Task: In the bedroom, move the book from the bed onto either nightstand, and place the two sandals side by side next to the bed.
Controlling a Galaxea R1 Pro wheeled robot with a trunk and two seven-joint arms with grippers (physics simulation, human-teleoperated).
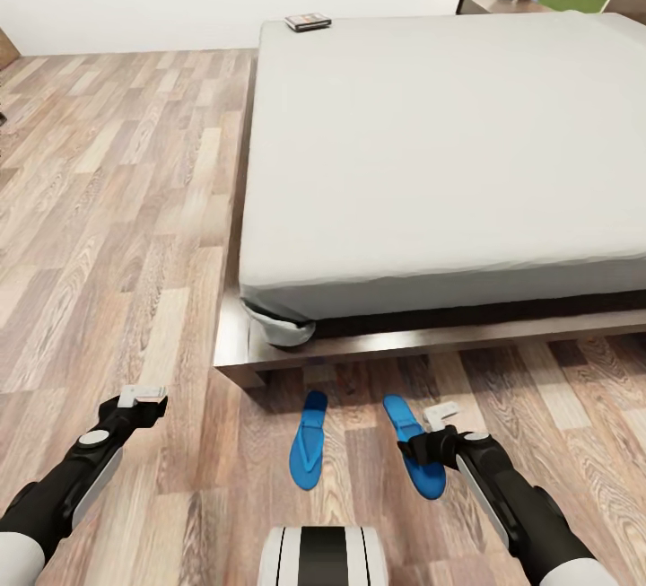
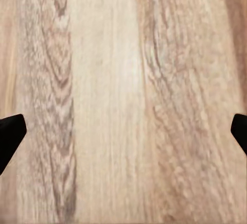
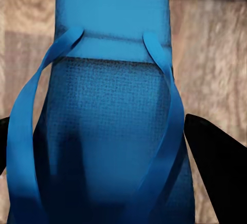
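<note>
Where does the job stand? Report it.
Done: nothing finished, though both sandals lie on the floor by the bed. In hand: the right gripper, open, straddles the right sandal; the left sandal lies apart, angled. The left gripper is open over bare floor. Left: the book is on the bed's far corner.

Open plank floor (image 1: 117, 236) left of bed (image 1: 449, 146); bed base (image 1: 377, 348) just beyond sandals (image 1: 309, 453).

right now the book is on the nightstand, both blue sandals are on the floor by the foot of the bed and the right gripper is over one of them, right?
Not quite: the book lies on the bed, at the mattress's far corner, not on the nightstand, as the head view shows. The rest holds: both sandals are on the floor by the bed, and the right gripper is over one.
</note>
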